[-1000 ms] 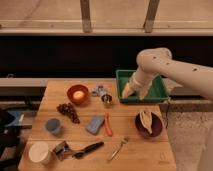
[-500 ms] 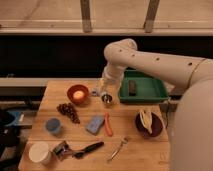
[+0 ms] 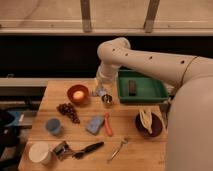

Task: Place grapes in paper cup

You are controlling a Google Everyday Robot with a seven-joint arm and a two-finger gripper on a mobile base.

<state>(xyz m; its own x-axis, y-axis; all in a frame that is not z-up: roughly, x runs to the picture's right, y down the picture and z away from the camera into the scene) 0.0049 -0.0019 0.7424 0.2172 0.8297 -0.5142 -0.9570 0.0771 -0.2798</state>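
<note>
The grapes point(image 3: 68, 111), a dark purple-brown bunch, lie on the wooden table point(image 3: 125, 160) just below and left of the orange bowl point(image 3: 78, 94). The paper cup point(image 3: 39, 152), wide and cream-white, stands at the table's front left corner. My gripper point(image 3: 100, 91) hangs at the end of the white arm, between the orange bowl and a small metal cup point(image 3: 107, 99). It is to the right of and behind the grapes, apart from them, and far from the paper cup.
A blue-grey cup point(image 3: 53, 126) stands between the grapes and the paper cup. Also here are a green tray point(image 3: 150, 95) holding a dark block, a dark bowl point(image 3: 148, 125) with pale items, a blue sponge point(image 3: 94, 124), an orange stick point(image 3: 108, 125), and a black-handled tool point(image 3: 85, 149).
The arm has swung left from over the green tray to the space beside the orange bowl. The gripper has come closer to the grapes. Objects on the table have not moved.
</note>
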